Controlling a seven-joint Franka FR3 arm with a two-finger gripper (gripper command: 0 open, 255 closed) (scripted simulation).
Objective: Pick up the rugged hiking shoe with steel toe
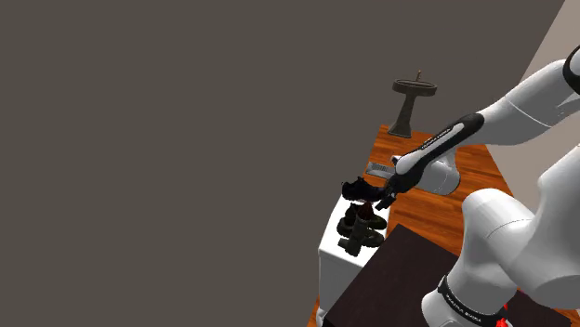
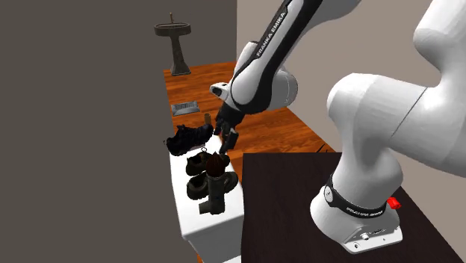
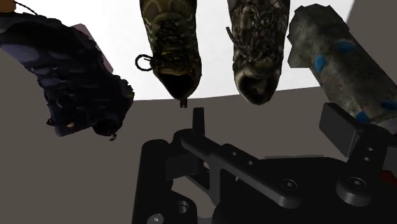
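Observation:
Three shoes lie side by side on a white cabinet (image 2: 213, 231). The far one is a black shoe (image 2: 187, 139) (image 1: 356, 189) (image 3: 70, 76). Beside it is an olive-brown laced hiking shoe (image 2: 207, 161) (image 3: 170, 44), then a mottled brown shoe (image 2: 202, 184) (image 3: 254, 48). My gripper (image 2: 224, 148) (image 1: 379, 202) (image 3: 270, 127) hovers open just above the shoes' heel ends. Its fingers (image 3: 340, 130) stand apart with nothing between them. In the wrist view the gap lines up roughly with the mottled shoe's heel.
A grey cylinder with blue spots (image 3: 343, 63) (image 2: 216, 198) stands at the near end of the row. The dark-topped stand (image 2: 299, 202) adjoins the cabinet. A grey wall runs behind the shoes. On the wooden floor beyond are a vent grille (image 2: 185, 108) and a pedestal basin (image 2: 174, 41).

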